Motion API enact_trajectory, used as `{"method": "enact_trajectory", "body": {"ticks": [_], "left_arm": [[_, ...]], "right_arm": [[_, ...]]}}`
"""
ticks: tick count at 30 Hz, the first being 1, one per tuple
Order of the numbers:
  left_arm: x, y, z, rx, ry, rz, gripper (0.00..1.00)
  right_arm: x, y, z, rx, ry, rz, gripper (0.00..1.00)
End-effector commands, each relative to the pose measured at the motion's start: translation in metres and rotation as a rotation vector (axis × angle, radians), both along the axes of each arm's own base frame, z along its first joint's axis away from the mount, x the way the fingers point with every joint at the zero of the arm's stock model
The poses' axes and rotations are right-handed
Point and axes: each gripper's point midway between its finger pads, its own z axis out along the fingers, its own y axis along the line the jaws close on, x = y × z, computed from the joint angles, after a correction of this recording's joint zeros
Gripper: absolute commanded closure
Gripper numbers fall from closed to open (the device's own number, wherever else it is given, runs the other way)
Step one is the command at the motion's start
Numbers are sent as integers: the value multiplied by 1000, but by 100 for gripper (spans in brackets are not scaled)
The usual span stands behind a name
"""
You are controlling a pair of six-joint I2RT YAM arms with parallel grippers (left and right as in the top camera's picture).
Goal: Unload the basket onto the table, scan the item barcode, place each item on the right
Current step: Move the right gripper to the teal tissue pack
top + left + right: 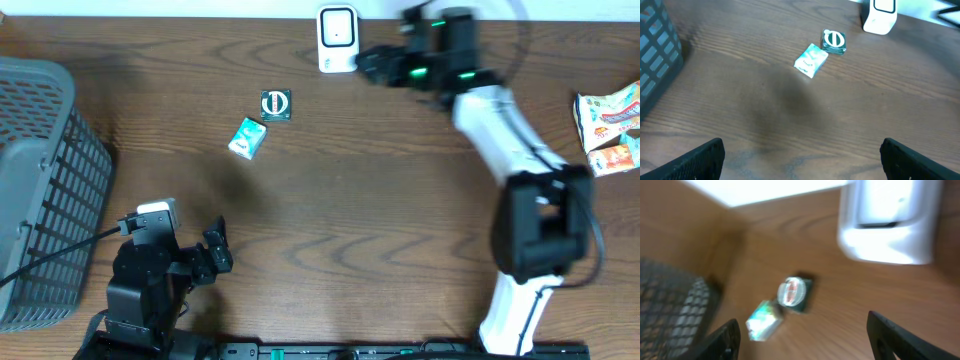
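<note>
- Wood-grain tabletop [380, 230] carries two small items, one teal packet [246, 138] and one dark square packet [276, 105]. They lie just beside each other, left of the single white scanner [337, 40] at the far edge.
- One grey basket [40, 180] is cut off at the left. Snack bags [610, 125] are cropped at the right (count unclear).
- You cannot read any print on either packet, and the right wrist view is blurred.
- Left hand [213, 255] is spread wide and empty near the front edge. Right hand [372, 65] is spread and empty just beside the scanner.
- You have bare wood between the left hand and the packets.

Your left end effector [218, 248] hangs with jaws wide and empty; your right end effector [368, 66], arm outstretched, gapes empty too.
</note>
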Motion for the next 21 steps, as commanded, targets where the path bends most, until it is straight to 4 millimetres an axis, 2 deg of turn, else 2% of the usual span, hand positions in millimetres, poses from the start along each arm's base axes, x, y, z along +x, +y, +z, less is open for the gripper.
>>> {"method": "enact_trajectory", "body": {"ticks": [1,7,9,13,21], "left_arm": [[0,2,0,3,-3,14,2],[0,2,0,3,-3,14,2],[0,2,0,3,-3,14,2],[0,2,0,3,-3,14,2],[0,2,0,3,-3,14,2]], "right_arm": [[-15,60,-12,101,120,72,25],[-38,146,-59,111,243,168,28],[-44,159,-72,93,252,179,33],[-50,168,-96,21,280,114,41],[-69,182,-119,-88,321,39,41]]}}
